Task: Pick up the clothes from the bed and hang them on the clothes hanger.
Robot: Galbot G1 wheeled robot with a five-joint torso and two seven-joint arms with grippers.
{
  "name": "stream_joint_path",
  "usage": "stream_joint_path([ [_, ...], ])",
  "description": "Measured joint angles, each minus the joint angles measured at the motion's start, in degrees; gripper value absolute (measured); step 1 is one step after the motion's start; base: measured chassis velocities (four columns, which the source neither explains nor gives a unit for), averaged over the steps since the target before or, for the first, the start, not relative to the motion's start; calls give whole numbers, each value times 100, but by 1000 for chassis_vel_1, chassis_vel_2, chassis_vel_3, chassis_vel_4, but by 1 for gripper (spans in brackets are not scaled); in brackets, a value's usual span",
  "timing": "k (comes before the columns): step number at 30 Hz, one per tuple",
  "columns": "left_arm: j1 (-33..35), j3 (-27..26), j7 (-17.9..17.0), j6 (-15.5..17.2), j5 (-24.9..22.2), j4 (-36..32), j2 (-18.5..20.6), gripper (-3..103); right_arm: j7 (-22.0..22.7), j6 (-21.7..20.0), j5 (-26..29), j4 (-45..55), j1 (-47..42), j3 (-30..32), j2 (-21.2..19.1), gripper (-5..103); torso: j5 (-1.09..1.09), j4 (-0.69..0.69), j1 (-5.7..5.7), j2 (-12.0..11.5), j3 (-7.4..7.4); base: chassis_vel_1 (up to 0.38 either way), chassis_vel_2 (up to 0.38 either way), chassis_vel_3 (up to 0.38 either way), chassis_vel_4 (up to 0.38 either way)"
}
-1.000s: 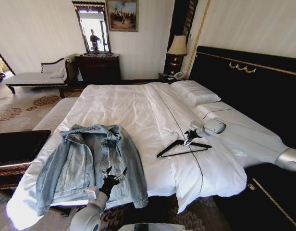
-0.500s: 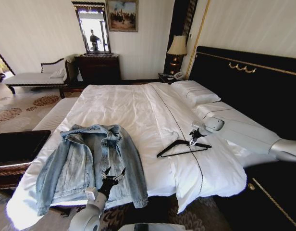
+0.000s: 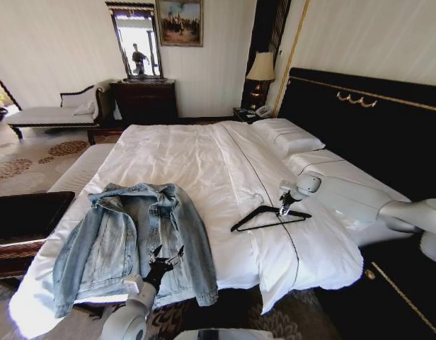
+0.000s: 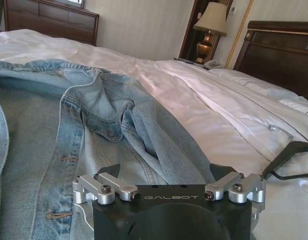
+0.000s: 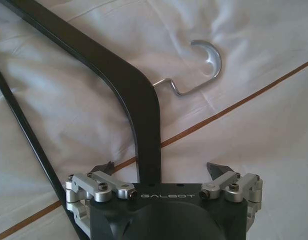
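The right arm (image 3: 366, 202) extends from the right edge of the head view toward the centre, forearm roughly level and wrist bent downward. The right gripper (image 3: 284, 205) points down. In the right wrist view, the right gripper (image 5: 161, 170) has its jaws spread wide; both black fingertips (image 5: 216, 169) project forward from the silver linkage. The left arm (image 3: 129, 319) rises from the bottom edge of the head view. The left gripper (image 3: 168, 256) points forward and slightly down, its fingers parted. In the left wrist view, the left gripper (image 4: 164, 172) likewise has its jaws apart.
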Motion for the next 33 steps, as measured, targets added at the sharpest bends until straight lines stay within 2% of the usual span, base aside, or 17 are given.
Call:
stream_joint_path([
  [4, 3, -45, 4, -12, -26, -16, 41, 100, -54, 33, -23, -10, 81, -164, 31, 99, -1, -3, 0, 0, 0, 0, 0, 0, 0],
  [5, -7, -72, 5, -16, -64, -17, 55, 100, -76, 48, -32, -72, 106, -224, 81, 90, 0, -3, -1, 0, -1, 0, 0, 0, 0],
  [7, -23, -86, 6, -28, -97, -7, 49, 100, -107, 63, -46, -222, 111, -270, 192, 87, 0, -2, -1, 0, -1, 0, 0, 0, 0],
  [9, -7, -76, 7, -47, -91, 14, 33, 100, -125, 69, -72, -327, 106, -293, 276, 77, -1, -2, -1, 1, -1, 0, 0, 0, 0],
  [16, 90, -50, 17, -75, -53, -12, -19, 100, -203, 76, -137, -426, 70, -350, 382, 70, -1, -1, -1, 1, -1, 0, 0, 0, 0],
  [18, 88, -50, 17, -76, -53, -27, -24, 100, -264, 71, -157, -425, 68, -368, 375, 59, -1, -1, -1, 1, -1, 0, 0, 0, 0],
  [21, 66, -53, 18, -76, -52, -33, -24, 100, -310, 66, -193, -413, 68, -381, 352, 53, -1, -1, -1, 1, 0, 0, 0, 0, 0],
  [23, 38, -48, 18, -76, -51, -32, -25, 100, -331, 61, -202, -409, 72, -382, 335, 42, 0, -2, -1, 1, 0, 0, 0, 0, 0],
  [26, 25, -29, 16, -77, -51, -31, -30, 100, -341, 58, -208, -407, 77, -383, 318, 37, 0, -2, -1, 1, -1, 0, 0, 0, 0],
  [29, 20, -3, 13, -76, -48, -52, -44, 100, -340, 51, -206, -399, 80, -390, 310, 23, 0, -2, -1, 1, -1, 0, 0, 0, 0],
  [33, 21, -1, 11, -76, -35, -50, -48, 100, -309, 41, -195, -365, 80, -400, 311, 22, 0, -2, -1, 1, -1, 0, 0, 0, 0],
])
